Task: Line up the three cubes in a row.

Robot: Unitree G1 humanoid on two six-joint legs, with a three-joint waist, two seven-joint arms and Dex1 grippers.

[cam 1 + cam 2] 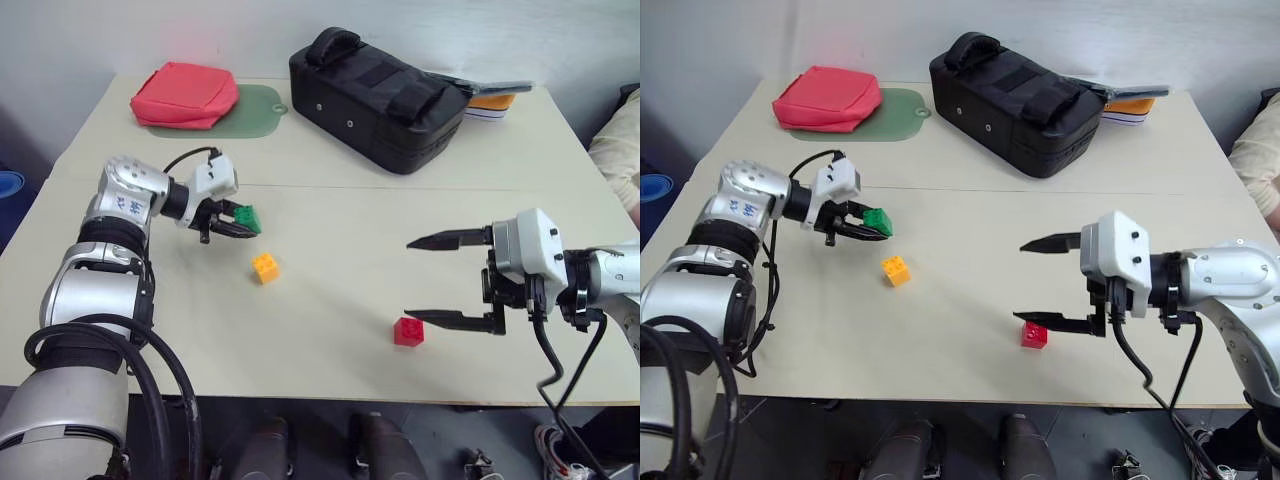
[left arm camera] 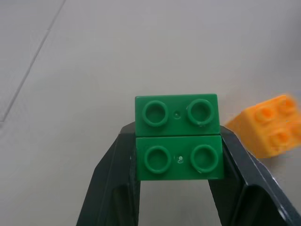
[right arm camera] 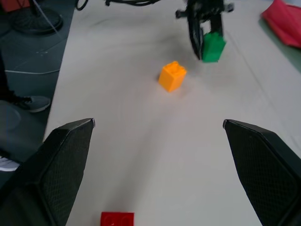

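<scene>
The left gripper [image 1: 232,222] pinches the green cube [image 1: 248,219] at centre left; the orange-yellow cube [image 1: 265,267] lies just below-right. The right gripper [image 1: 448,279], fingers spread wide, hovers beside the red cube [image 1: 408,331].

black bag [image 1: 380,98]: far side of table [image 1: 330,200], well beyond both grippers | red pouch [image 1: 185,94]: on green mat [image 1: 255,112], beyond left gripper | orange and white items [image 1: 490,104]: touching bag's right end | blue object [image 1: 10,184]: off table, left
</scene>
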